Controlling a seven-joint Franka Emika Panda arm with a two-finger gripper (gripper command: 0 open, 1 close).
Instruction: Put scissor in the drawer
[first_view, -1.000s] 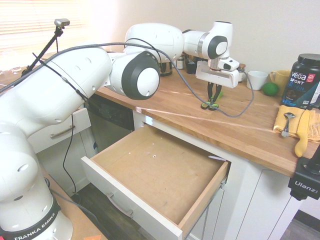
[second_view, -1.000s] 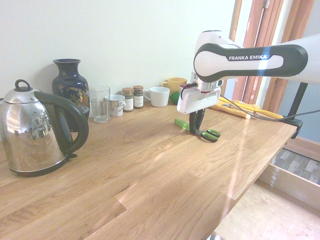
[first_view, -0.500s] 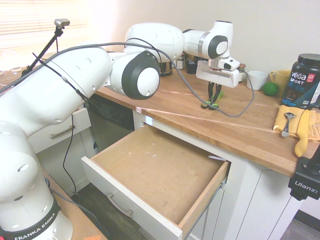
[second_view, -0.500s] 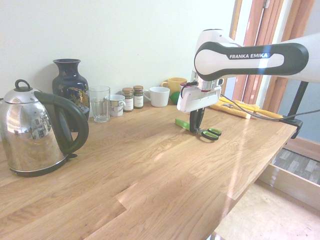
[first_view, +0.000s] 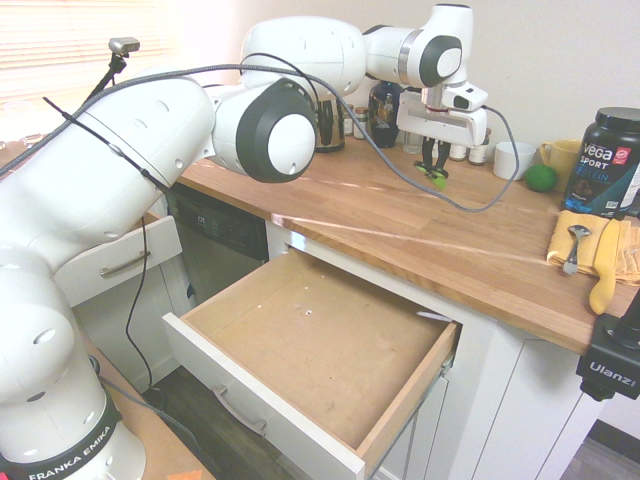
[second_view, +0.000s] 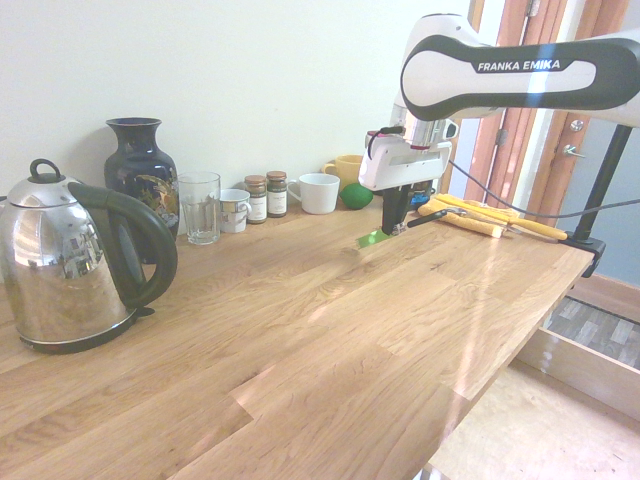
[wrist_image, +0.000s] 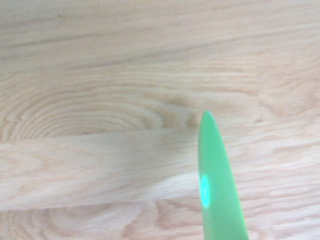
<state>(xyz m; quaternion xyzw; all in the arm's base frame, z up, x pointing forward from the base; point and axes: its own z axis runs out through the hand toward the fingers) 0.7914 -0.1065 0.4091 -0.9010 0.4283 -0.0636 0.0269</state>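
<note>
Green and black, the scissor (second_view: 392, 229) hangs clamped in the closed fingers of the gripper (second_view: 396, 226), lifted clear of the oak counter (second_view: 330, 330). Seen from the second exterior view, its green-sheathed tip points down and toward the kettle side while a dark handle sticks out the other way; the wrist view shows only a blurred green point (wrist_image: 216, 185) over wood grain. Behind the scissor, against the wall, stand a white mug (second_view: 320, 193), a yellow mug (second_view: 347, 169) and a green ball (second_view: 356, 195). Farther from the scissor along the wall are two spice jars (second_view: 267, 194), a small cup (second_view: 234, 210), a drinking glass (second_view: 200, 207), a dark blue vase (second_view: 141, 177) and a steel kettle (second_view: 70, 262). Below the counter edge, in front of the scissor in the first exterior view, the drawer (first_view: 310, 355) stands pulled out, its bare wooden bottom showing. Past the scissor on the other side lie a black Vega Sport tub (first_view: 612, 162) and a yellow cloth (first_view: 592, 246) with a metal spoon (first_view: 574, 246) on it.
</note>
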